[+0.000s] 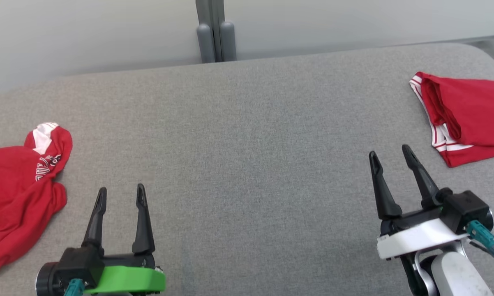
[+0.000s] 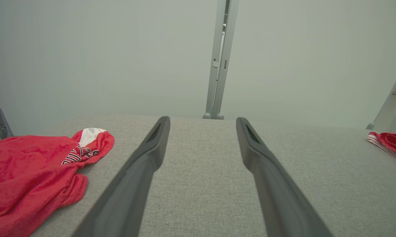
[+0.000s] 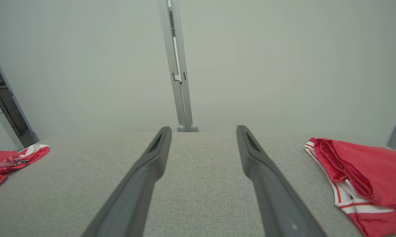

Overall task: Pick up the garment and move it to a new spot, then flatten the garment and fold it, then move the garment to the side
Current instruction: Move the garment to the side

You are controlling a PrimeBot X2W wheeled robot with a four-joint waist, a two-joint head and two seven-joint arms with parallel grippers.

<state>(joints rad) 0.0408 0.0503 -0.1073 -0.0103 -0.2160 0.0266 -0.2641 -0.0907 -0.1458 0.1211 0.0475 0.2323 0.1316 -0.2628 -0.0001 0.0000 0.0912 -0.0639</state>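
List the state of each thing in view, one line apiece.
Red garment with white lettering: crumpled, lying loose at left.
Red garment with white-striped trim: folded, lying at right.
Left tool, dark fingers on green base: open, empty.
Right tool, dark fingers on white base: open, empty.

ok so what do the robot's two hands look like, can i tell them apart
Both have two long, dark, tapered fingers on a black base, plus a teal plug. The left hand sits on a bright green collar; the right hand on a white collar above a pale grey forearm.
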